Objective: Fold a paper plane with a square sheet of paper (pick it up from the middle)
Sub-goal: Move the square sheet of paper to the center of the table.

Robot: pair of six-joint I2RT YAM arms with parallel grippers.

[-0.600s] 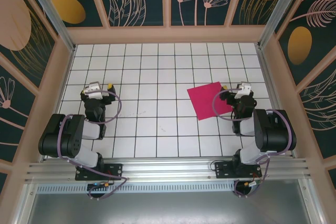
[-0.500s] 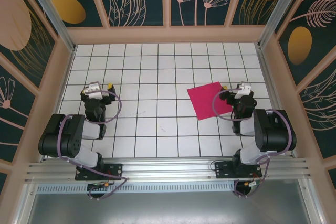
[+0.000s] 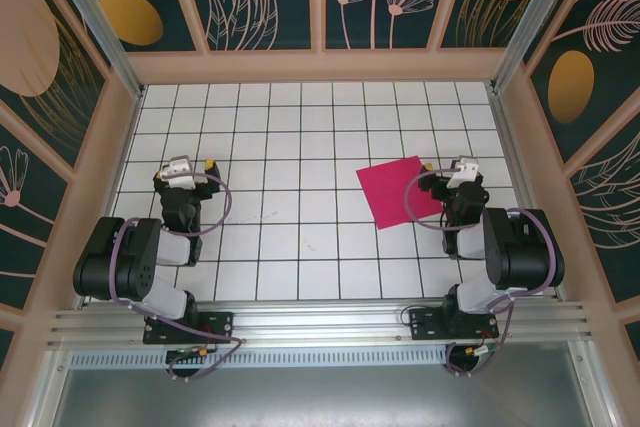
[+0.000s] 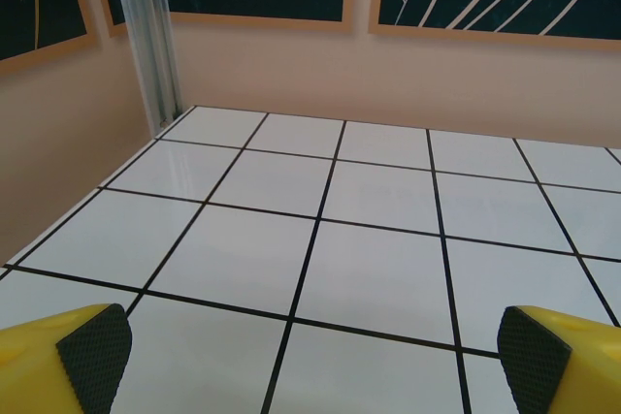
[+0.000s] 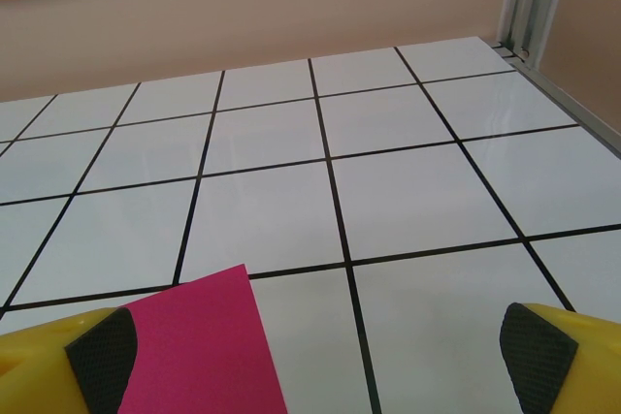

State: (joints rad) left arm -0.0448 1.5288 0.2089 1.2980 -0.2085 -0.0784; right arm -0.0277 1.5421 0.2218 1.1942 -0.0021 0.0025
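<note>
The square sheet of paper (image 3: pixel 400 192) is magenta-red and lies flat and uncreased on the white tiled floor (image 3: pixel 300 127), right of centre and turned slightly. My right gripper (image 3: pixel 452 169) rests just right of it, open and holding nothing. In the right wrist view one corner of the sheet (image 5: pixel 204 356) reaches in by the left finger pad (image 5: pixel 102 361), with the right gripper (image 5: pixel 315 366) low over the tiles. My left gripper (image 3: pixel 192 164) sits far to the left, open and holding nothing. Between its pads (image 4: pixel 95 356) the left gripper (image 4: pixel 310 361) has bare tile.
Peach walls (image 3: pixel 320 65) with dark floral panels enclose the tiled floor on three sides. Aluminium posts (image 4: pixel 146 36) stand in the back corners. Both arms are folded back near their bases (image 3: pixel 190 327) at the front rail. Open tiles lie between the arms.
</note>
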